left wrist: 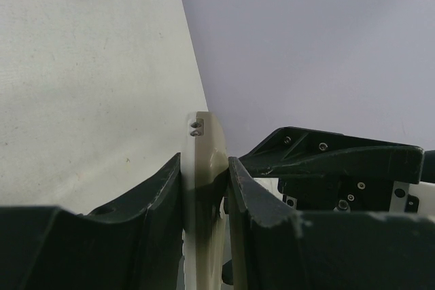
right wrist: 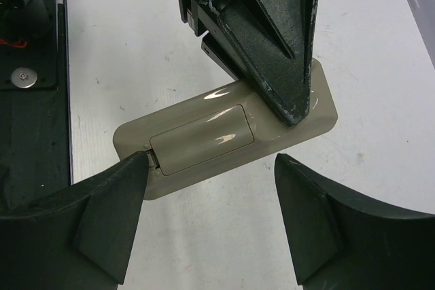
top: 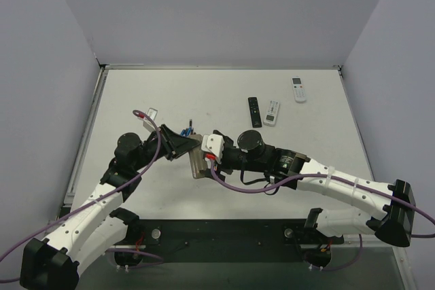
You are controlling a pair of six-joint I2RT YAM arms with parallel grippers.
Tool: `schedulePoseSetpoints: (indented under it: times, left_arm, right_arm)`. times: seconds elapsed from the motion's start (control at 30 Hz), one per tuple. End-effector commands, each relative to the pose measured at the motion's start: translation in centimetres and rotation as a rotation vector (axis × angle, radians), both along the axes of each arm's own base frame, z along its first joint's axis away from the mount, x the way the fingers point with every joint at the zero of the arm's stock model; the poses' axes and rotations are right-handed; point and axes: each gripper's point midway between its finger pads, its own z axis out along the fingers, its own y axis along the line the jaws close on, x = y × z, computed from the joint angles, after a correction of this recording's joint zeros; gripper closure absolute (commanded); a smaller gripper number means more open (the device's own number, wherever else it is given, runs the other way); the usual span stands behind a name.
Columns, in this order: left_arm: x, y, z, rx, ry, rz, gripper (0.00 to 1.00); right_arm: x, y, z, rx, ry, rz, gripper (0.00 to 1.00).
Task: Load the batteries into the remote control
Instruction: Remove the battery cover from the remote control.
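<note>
Both ends of the remote control (right wrist: 132, 139) get attention: left jaws pinch it steady, back up, while right jaws, spread, hover at its closed battery cover (right wrist: 204, 137), seemingly to open it.

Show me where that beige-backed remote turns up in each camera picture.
Top external: the remote control shows near the centre, slightly left.
Left wrist: bottom centre, seen edge-on.
Right wrist: centre, grey-tan back facing the camera.
Shared landmark: the left gripper, clamped on it in every view.
</note>
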Motion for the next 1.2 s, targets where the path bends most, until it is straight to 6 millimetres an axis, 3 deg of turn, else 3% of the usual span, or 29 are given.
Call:
schedulePoseSetpoints:
  times: [0.0,0.17,0.27,0.8,1.13,1.17]
  left_arm:
    - [-0.9,-0.4,3.5,-0.097,-0.074,-0.051,1.0]
    - [-1.0,-0.6,3.8,-0.146,-0.054,-0.064,1.0]
    - [-1.1,-0.8,3.7,-0.161,-0.03,-0.074,1.0]
    - [-2.3,-2.6,2.2,-0.157,0.072,-0.156,1.0]
    - [-2.0,-2.7,1.4,-0.068,0.043,-0.136,1.0]
    - [-1.8,-2.5,0.4,-0.015,0.04,-0.119,1.0]
  right_arm:
    - [0.3,0.0,-0.7,-0.039,-0.006,0.024,0.3]
    - [-0.1,-0.4,-2.9,-0.148,-0.111,0.012,0.3]
    - [0.8,-0.8,-3.4,-0.191,-0.242,-0.042,0.31]
    - [4.1,-0.9,0.0,-0.124,-0.591,-0.216,0.34]
    - [5.1,-0.6,1.4,-0.123,-0.647,-0.247,0.34]
    - [4.9,-0.4,1.8,-0.11,-0.64,-0.239,0.34]
